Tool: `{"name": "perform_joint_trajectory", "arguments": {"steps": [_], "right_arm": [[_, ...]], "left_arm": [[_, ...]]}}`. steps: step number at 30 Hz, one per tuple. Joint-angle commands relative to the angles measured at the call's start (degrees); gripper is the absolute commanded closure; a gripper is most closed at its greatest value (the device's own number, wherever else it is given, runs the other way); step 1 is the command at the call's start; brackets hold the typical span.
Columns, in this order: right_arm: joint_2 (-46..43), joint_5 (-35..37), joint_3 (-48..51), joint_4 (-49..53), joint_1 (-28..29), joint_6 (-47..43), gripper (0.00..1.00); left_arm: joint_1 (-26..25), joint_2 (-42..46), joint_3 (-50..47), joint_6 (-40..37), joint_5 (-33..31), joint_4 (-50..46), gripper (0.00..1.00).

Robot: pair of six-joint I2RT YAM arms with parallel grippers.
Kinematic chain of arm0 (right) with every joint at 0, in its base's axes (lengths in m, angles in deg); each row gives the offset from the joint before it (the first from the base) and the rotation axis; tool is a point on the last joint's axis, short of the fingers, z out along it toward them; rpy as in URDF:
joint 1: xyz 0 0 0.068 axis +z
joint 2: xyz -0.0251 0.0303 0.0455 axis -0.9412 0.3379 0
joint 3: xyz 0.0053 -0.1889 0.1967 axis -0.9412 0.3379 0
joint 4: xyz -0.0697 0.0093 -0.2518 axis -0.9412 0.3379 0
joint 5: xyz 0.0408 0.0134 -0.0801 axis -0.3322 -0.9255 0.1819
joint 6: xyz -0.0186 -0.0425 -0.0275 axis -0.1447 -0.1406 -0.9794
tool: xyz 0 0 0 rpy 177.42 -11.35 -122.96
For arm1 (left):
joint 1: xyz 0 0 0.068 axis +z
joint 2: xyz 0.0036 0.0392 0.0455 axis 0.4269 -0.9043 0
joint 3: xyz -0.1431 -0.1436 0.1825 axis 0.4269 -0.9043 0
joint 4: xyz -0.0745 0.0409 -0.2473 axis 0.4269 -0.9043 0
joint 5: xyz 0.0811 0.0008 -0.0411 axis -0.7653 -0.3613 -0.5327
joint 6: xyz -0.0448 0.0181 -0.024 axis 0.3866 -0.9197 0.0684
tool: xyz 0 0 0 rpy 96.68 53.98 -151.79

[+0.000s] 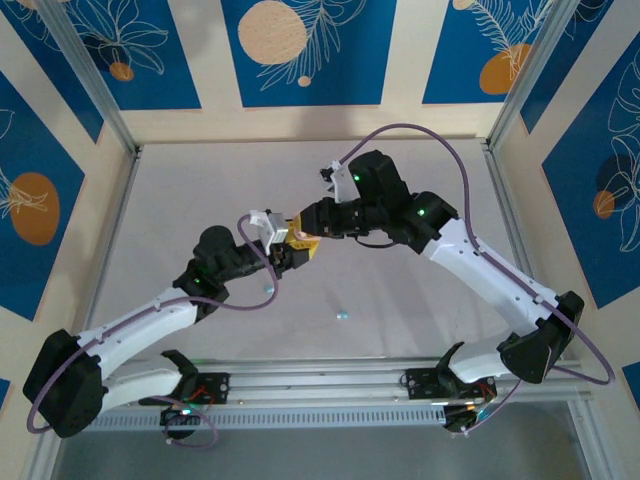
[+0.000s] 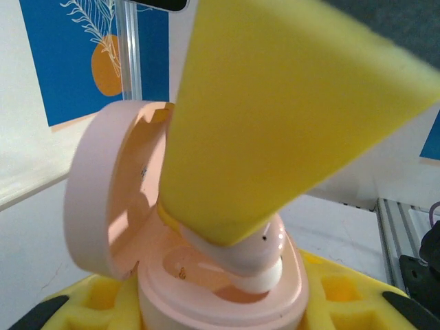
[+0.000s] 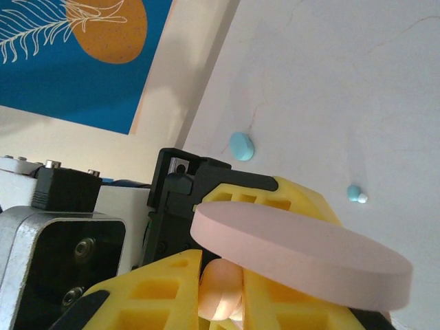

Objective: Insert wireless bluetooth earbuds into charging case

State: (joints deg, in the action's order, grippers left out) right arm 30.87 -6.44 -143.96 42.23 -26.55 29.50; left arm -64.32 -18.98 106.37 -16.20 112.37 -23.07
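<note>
I am holding the pink case (image 2: pixel 172 275) up off the surface (image 3: pixel 344 82) with my left end effector (image 2: pixel 220 304), its yellow pads pinching the base from both sides with only the case's width between them, the lid (image 3: pixel 302 254) swung open and standing to the side. My right end effector (image 3: pixel 221 282) is clamping a pink earbud (image 2: pixel 265 251) almost fully closed, and I am bringing it down tip-first over the case's well. The white tip seems to be touching the rim of the socket, though my own finger is hiding most of it, so I am not sure it is seated. I am judging this as the insertion step for this bud. Next I am needing a short, straight push into the socket with the case held steady, then a release without dragging the bud back out. Two blue buds (image 3: pixel 241 146) (image 3: pixel 355 192) are lying on the surface, well apart from the case.
</note>
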Motion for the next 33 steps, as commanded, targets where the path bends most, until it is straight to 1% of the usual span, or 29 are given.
{"name": "perform_joint_trajectory", "arguments": {"steps": [1, 8, 15, 26, 33], "right_arm": [[0.17, 3.44, -1.72, 1.48, 0.93, -1.24, 0.79], [0.56, 5.94, -2.40, 2.93, 2.25, -3.20, 0.78], [1.46, 8.70, -4.63, 6.30, 3.20, -4.96, 0.73], [1.64, 10.20, -6.02, 7.87, 3.92, -5.59, 0.71], [0.21, 10.29, -6.48, 7.46, 4.02, -5.31, 0.63]], "left_arm": [[-0.68, 1.10, 1.40, 1.33, 1.18, 3.94, 0.73], [-0.72, 1.38, 1.45, 1.73, 0.92, 4.56, 0.73], [-0.69, 1.81, 1.47, 1.70, 0.68, 4.85, 0.73], [-0.72, 1.72, 1.66, 1.61, 0.56, 4.79, 0.73], [-0.69, 1.72, 1.21, 1.21, 0.24, 4.50, 0.73]]}}
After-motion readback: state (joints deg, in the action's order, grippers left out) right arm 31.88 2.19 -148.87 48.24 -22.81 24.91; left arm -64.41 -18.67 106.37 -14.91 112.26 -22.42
